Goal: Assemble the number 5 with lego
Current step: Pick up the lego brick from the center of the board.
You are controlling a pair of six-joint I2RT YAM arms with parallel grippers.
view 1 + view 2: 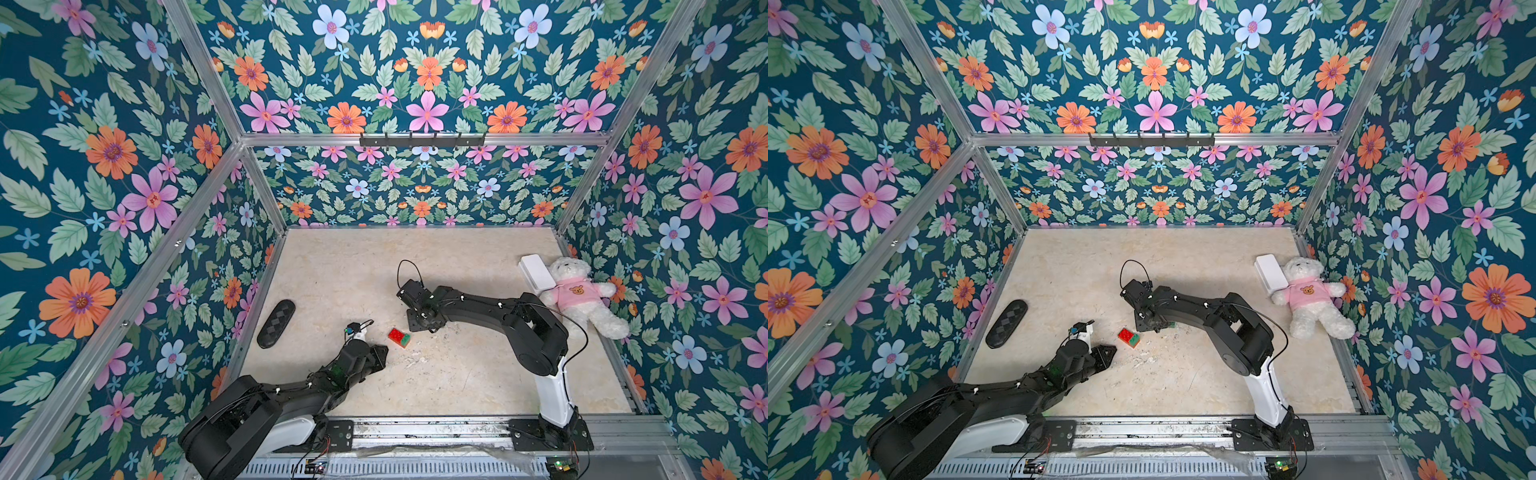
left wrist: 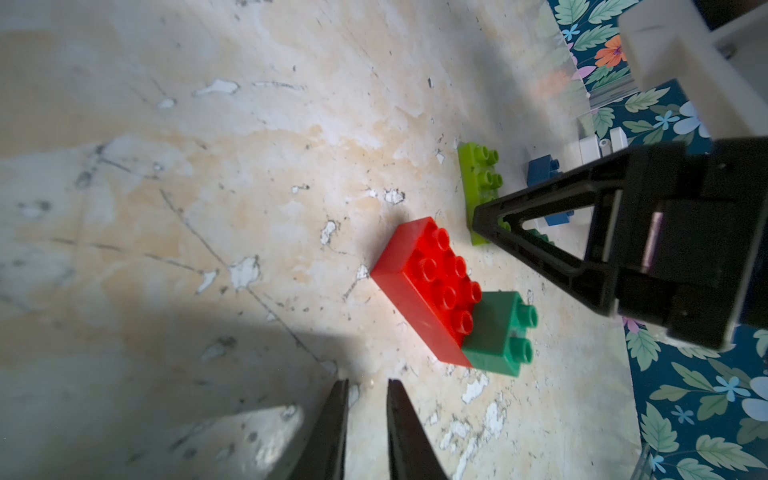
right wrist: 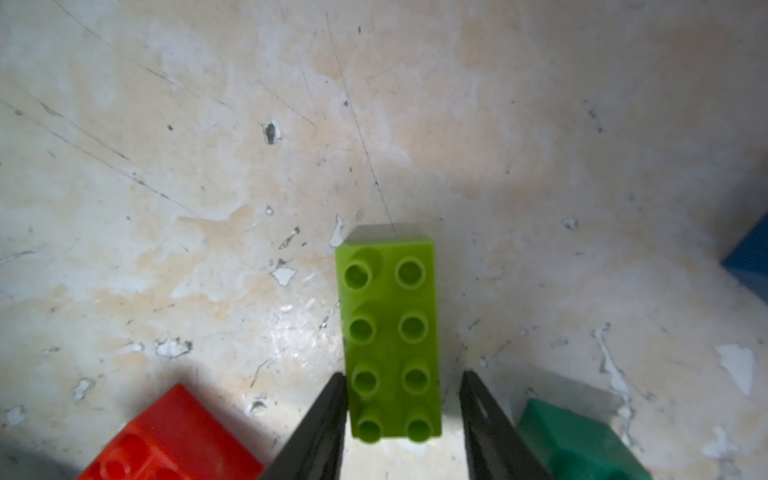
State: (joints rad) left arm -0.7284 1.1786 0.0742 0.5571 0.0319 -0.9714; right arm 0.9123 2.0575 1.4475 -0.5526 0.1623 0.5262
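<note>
Two bricks are joined: a green brick [image 2: 496, 336] sits on one end of the red brick [image 2: 419, 286], studs up, with the other red studs bare. In both top views the red brick [image 1: 396, 333] lies on the counter [image 1: 353, 270] toward its near middle, between the two grippers and touching neither.

Left gripper [image 2: 368, 384]: fingers nearly together, with only a thin slit between them and nothing in it. Its tips point toward the red brick and stop just short of it.

Right gripper [image 3: 403, 378]: partly open, straddling one end of the lime brick [image 3: 390, 332]. One finger is against the brick's long side, touching or very nearly. The other stands off with a clear gap, so there is no clamp yet. The lime brick lies flat on the counter, studs up.

Loose pieces:
- The second green brick [image 3: 577, 440] lies just beside the right gripper's outer finger.
- The blue brick [image 2: 542, 170] lies beyond the lime brick, apart from it.

The number 5 is not yet assembled; lime, blue and the second green are unattached.

Elsewhere on the counter:
- A teddy [image 1: 582, 295] lies at the far right edge, with a white box [image 1: 536, 270] against its head.
- A black oval case [image 1: 276, 323] lies at the left edge, well apart from the bricks.
</note>
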